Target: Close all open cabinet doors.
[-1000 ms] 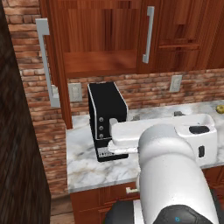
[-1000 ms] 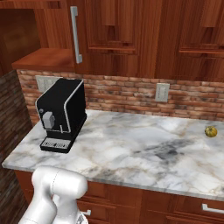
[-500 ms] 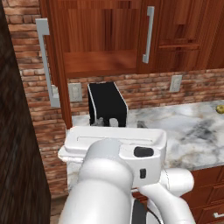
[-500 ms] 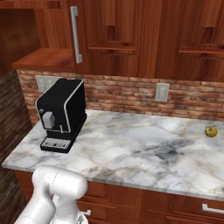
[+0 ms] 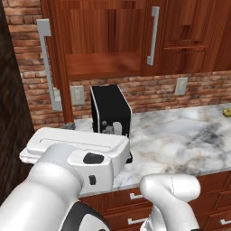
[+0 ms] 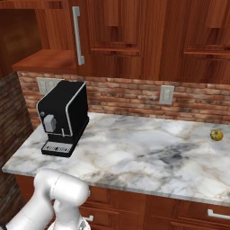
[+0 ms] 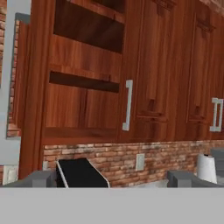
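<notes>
One cabinet door (image 5: 61, 67) at the left stands open, swung out toward me and seen nearly edge-on, its long grey handle (image 5: 47, 63) on the outer face. Behind it the bare cabinet interior (image 5: 103, 45) shows. The neighbouring cabinet door (image 5: 169, 36) is closed, with its handle (image 5: 153, 36) upright. In the hand view the open door (image 7: 33, 87) is at the left, the shelved interior (image 7: 83, 65) beside it and a closed door (image 7: 151, 78) to the right. My gripper (image 7: 113, 181) is open with nothing between its fingertips (image 7: 41, 178), well short of the cabinets.
A black coffee machine (image 5: 110, 113) stands on the marble counter (image 6: 148, 152) under the open cabinet. A small yellow-green fruit (image 6: 216, 134) lies at the counter's far right. Brick backsplash with wall outlets (image 6: 166, 94) runs behind. A dark wall (image 5: 13, 135) borders the left.
My arm has swung left, across the front of the coffee machine. The doors and counter items have not moved.
</notes>
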